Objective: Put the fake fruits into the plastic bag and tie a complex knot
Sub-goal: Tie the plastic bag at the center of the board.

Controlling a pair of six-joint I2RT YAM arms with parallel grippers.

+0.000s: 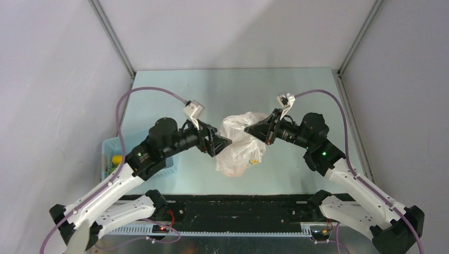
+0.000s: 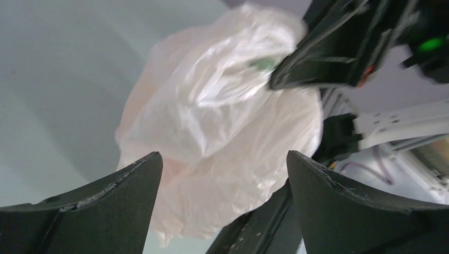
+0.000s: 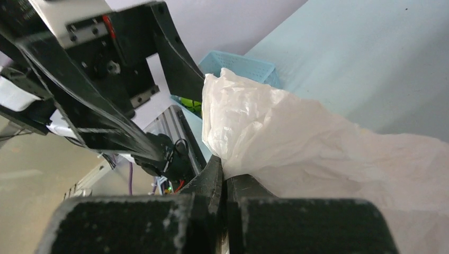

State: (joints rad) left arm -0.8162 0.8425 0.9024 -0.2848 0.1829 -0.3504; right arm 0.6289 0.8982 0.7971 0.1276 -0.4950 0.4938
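Observation:
The plastic bag point(image 1: 239, 144) hangs bulging above the table's middle. Fruit colours show faintly through it, peach at the bottom point(image 1: 231, 168) and yellow-orange at the right point(image 1: 256, 159). My left gripper point(image 1: 222, 145) is open at the bag's left side, and its wrist view shows the bag point(image 2: 222, 121) just beyond the spread tips of the left gripper point(image 2: 223, 156). My right gripper point(image 1: 247, 129) is shut on a fold of the bag's upper plastic point(image 3: 265, 127), as its wrist view shows the right gripper point(image 3: 222, 168) pinching it. No knot shows.
A light blue slatted basket point(image 1: 107, 144) stands at the table's left edge with a yellow-green item point(image 1: 115, 159) in it; the basket also shows in the right wrist view point(image 3: 238, 66). A black rail point(image 1: 238, 209) runs along the near edge between the arm bases.

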